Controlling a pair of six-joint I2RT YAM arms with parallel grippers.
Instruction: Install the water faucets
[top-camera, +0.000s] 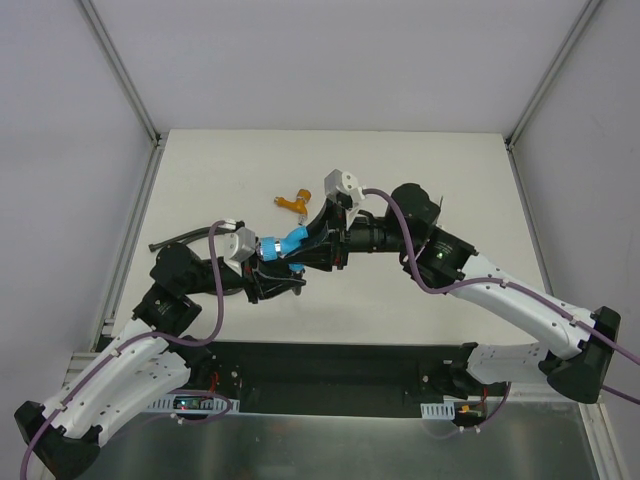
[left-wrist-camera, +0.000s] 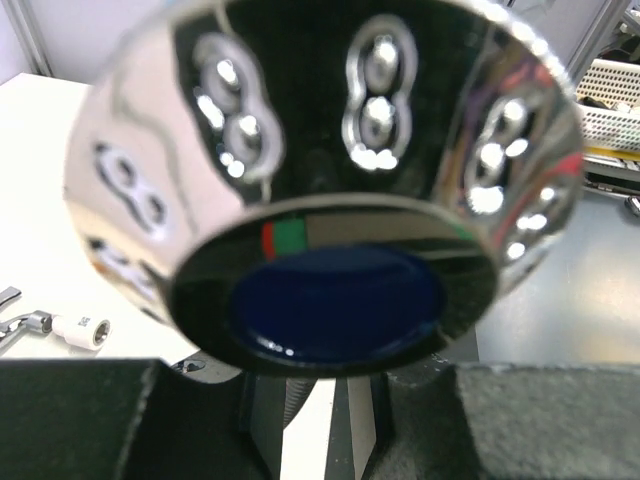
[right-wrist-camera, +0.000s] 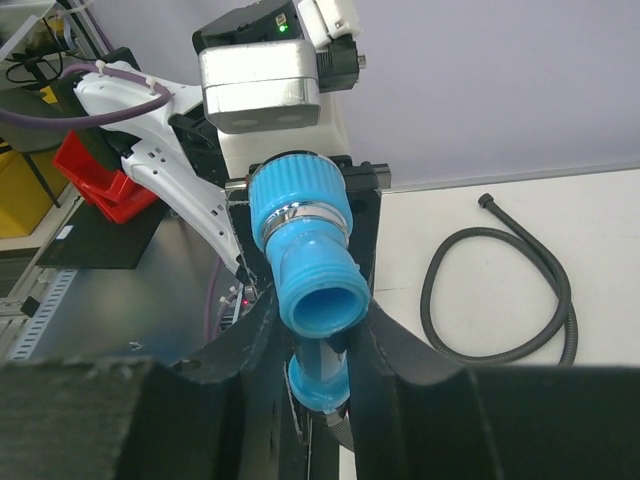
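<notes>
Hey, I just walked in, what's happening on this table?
The right tool is clamped on the blue faucet. The left tool sits at the faucet's far end, though its grip is unclear. The orange-brass faucet lies untouched beyond them, and a dark hose lies off to the left.

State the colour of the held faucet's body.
The faucet is bright blue; right wrist view shows it best.

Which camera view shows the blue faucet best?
Right wrist: the blue faucet fills the centre, clamped in the right gripper, open end facing the camera. Top external shows it small and partly hidden. Left wrist shows only a blurred chrome close-up, possibly not this faucet.
</notes>
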